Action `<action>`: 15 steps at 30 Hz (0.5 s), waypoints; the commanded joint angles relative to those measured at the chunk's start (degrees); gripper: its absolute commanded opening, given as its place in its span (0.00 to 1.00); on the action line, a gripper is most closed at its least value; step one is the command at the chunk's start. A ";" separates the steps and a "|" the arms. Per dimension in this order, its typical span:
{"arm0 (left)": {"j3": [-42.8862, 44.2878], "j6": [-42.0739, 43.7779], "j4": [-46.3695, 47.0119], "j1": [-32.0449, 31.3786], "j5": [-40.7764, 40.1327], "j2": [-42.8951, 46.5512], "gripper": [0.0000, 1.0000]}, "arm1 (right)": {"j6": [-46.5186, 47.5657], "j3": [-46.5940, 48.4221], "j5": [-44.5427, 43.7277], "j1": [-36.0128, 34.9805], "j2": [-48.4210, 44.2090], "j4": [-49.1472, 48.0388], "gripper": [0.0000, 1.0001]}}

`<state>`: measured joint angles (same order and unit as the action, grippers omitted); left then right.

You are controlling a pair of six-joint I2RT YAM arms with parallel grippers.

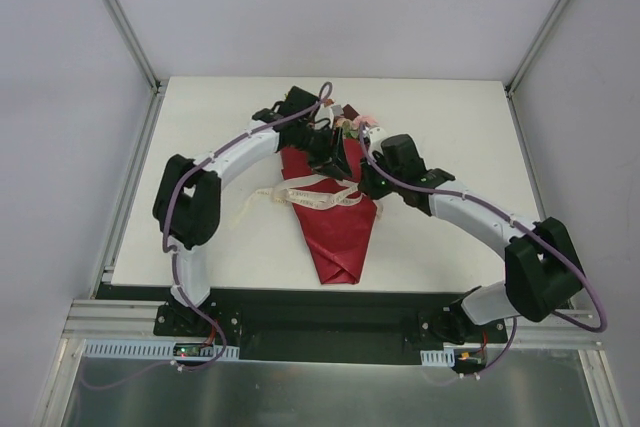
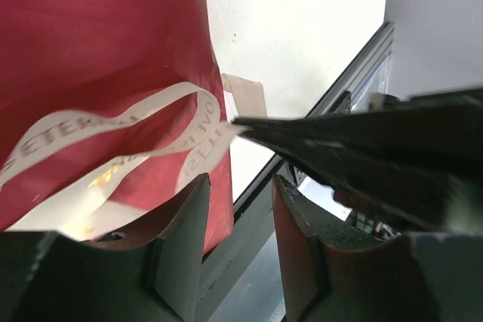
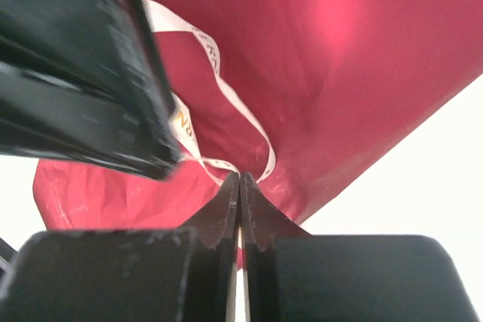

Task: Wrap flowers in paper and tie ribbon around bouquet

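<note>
On my screen the white bench [image 1: 450, 147] carries the bouquet [image 1: 340, 237] at its middle, its dark red paper [image 2: 90, 20] cone pointing toward the arm bases and the flowers [image 1: 350, 125] showing at the far end between the two wrists. The cream ribbon [image 1: 318, 194] lies looped across the cone, one tail trailing onto the bench at the left. The right jaws are pressed shut on the ribbon's loop — the left jaws stand partly apart over the paper, gripping nothing
</note>
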<state>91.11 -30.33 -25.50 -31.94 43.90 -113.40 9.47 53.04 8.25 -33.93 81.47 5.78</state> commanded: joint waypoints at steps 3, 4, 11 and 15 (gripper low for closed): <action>-6.02 2.99 -0.70 5.84 -2.76 13.02 0.40 | -3.66 5.05 -3.49 0.88 3.68 -4.11 0.01; -9.60 3.51 -0.52 6.88 -4.42 14.51 0.40 | -3.94 5.67 -3.85 0.80 4.56 -4.02 0.01; -29.04 4.84 0.97 12.77 -18.12 31.82 0.42 | -4.99 10.07 -4.56 1.59 10.98 -4.37 0.01; -42.73 1.86 4.48 14.19 -25.08 41.67 0.50 | -4.82 12.44 -5.70 1.94 13.97 -4.38 0.01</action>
<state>57.82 -26.98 -24.03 -18.98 28.77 -80.05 5.45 61.65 4.67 -32.45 93.30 3.20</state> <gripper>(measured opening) 0.462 0.015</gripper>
